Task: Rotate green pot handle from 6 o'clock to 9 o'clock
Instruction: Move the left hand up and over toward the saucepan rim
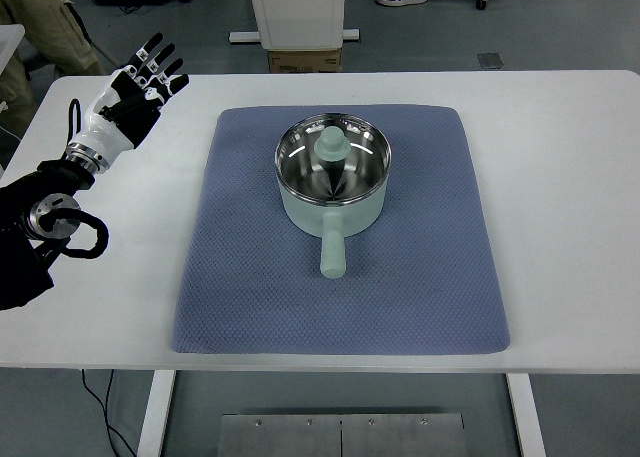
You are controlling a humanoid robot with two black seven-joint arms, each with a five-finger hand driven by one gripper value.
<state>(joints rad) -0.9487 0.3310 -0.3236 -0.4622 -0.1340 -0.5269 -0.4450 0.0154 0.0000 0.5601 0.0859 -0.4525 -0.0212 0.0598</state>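
Here the green pot (333, 177) stands near the middle of the blue mat (240, 297), a little toward the far side, and the mat lies on the white table (560, 227). The handle (332, 251) of the pot points straight to the robot's side, so it is at 6 o'clock and the turn is not begun. Inside the shiny steel bowl a green knob shows, standing up near the centre.

The left hand (135, 92) is raised over the far left part of the table, well apart from the pot, with its fingers spread and holding nothing. The right hand is not visible.

To do this step well, I think the left hand must first come across to the handle and approach it from the right side of the handle, or close around it near its free end. Pushing at the end gives more turning effect than pushing close to the body. The movement should follow a curve to the left and away, around the centre of the pot, not a straight line, otherwise the whole pot may slide on the mat instead of turning. The mat looks textured and may grip the base, so a slow, steady push is better. The turn ends when the handle points to the left edge of the picture.
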